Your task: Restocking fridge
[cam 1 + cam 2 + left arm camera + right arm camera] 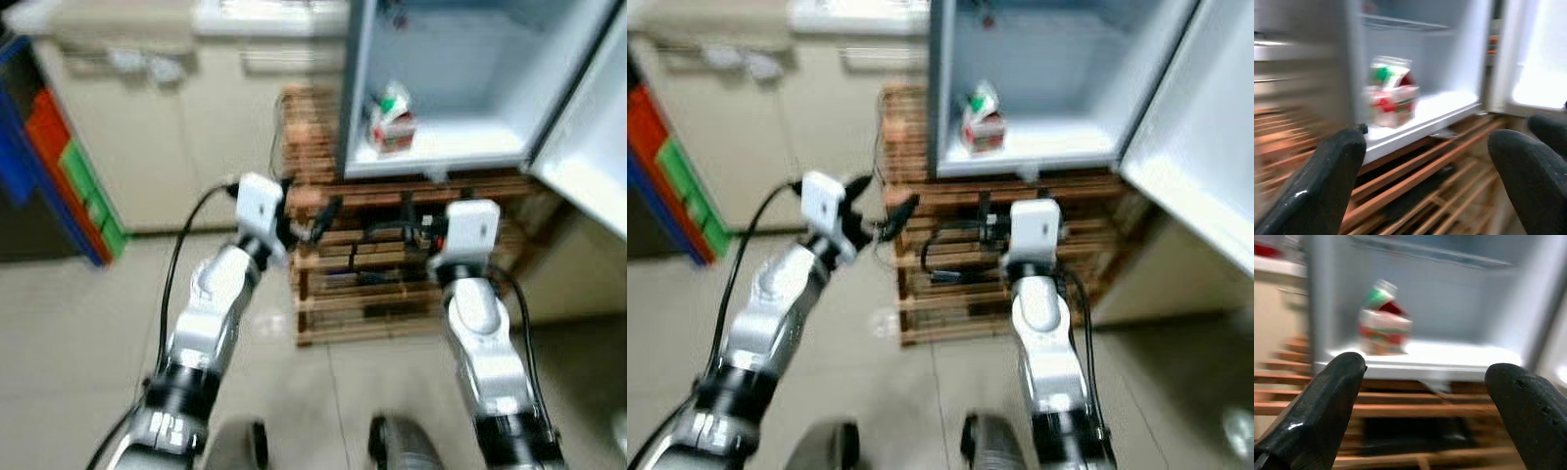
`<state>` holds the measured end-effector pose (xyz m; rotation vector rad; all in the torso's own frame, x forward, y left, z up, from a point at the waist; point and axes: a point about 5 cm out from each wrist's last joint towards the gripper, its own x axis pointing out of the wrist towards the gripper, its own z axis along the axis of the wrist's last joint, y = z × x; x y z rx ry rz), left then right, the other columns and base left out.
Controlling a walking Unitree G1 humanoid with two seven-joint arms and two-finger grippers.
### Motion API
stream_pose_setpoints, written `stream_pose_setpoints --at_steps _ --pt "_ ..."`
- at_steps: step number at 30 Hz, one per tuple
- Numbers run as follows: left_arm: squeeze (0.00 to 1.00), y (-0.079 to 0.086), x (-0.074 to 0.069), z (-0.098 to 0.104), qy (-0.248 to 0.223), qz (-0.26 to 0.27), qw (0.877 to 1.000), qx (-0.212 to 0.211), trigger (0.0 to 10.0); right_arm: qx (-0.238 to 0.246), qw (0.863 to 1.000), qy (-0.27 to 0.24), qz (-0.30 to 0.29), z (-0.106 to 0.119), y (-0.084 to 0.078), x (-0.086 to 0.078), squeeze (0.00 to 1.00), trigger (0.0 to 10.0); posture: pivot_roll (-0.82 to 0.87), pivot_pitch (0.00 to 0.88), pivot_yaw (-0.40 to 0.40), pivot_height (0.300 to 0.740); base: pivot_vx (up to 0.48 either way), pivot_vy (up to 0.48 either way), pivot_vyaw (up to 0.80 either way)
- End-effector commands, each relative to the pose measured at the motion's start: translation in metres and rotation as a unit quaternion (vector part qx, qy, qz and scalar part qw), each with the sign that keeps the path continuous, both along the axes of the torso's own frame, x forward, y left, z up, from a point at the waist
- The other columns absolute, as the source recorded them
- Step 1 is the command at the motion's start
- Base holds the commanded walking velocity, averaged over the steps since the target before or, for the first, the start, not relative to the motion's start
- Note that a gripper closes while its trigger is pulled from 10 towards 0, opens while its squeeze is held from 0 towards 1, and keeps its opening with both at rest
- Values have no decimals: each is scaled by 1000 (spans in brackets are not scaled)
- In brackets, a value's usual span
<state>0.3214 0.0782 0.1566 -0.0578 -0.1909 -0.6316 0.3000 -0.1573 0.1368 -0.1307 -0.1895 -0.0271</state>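
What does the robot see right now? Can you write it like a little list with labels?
Place: tiled floor in front of a small fridge, door open
Fridge stand: stacked wooden pallets
Inside fridge: one red, white and green carton on the bottom shelf, near its left side
Left gripper: open, empty, raised in front of the pallets
Right gripper: open, empty, aimed at the pallets below the fridge
Left of robot: cabinets and a blue rack with coloured bins
Picture: blurry

motion blur smears all four views. the bright fridge interior (460, 69) glares white along its shelf; the room beyond looks evenly, softly lit.
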Motion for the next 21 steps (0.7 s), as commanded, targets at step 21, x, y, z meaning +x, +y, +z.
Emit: stream_pose_setpoints --at_steps 21 --pt "0 -6 0 -1 11 57 998 -36 10000 -10 999 -24 -23 12 -11 12 0 10000 -106 0 4 636 219 -152 0"
